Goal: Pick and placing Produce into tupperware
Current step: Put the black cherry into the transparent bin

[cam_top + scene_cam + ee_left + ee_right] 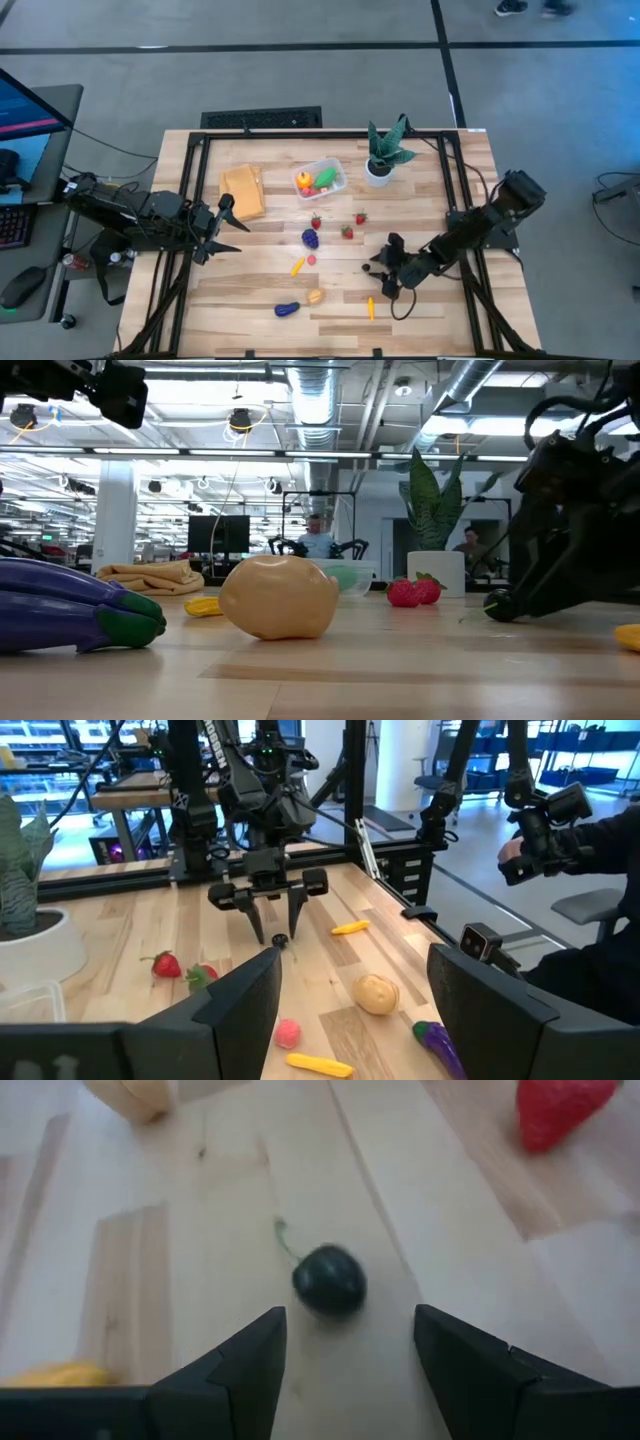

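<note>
The clear tupperware (321,180) stands at the table's far middle with an orange and a green piece inside. Loose produce lies on the table: strawberries (347,232), purple grapes (311,238), a yellow piece (297,267), a tan potato (278,598), an eggplant (70,615) and a second yellow piece (370,308). My right gripper (348,1325) is open and low over the table. A small dark cherry (329,1280) with a green stem lies on the wood just ahead of its fingertips, untouched. My left gripper (232,228) is open and waits at the table's left, near the cloth.
A spiky green plant in a white pot (380,165) stands right of the tub. A tan-yellow folded cloth (243,192) lies to the tub's left. A black frame rail (300,135) runs around the table. People sit in the room beyond.
</note>
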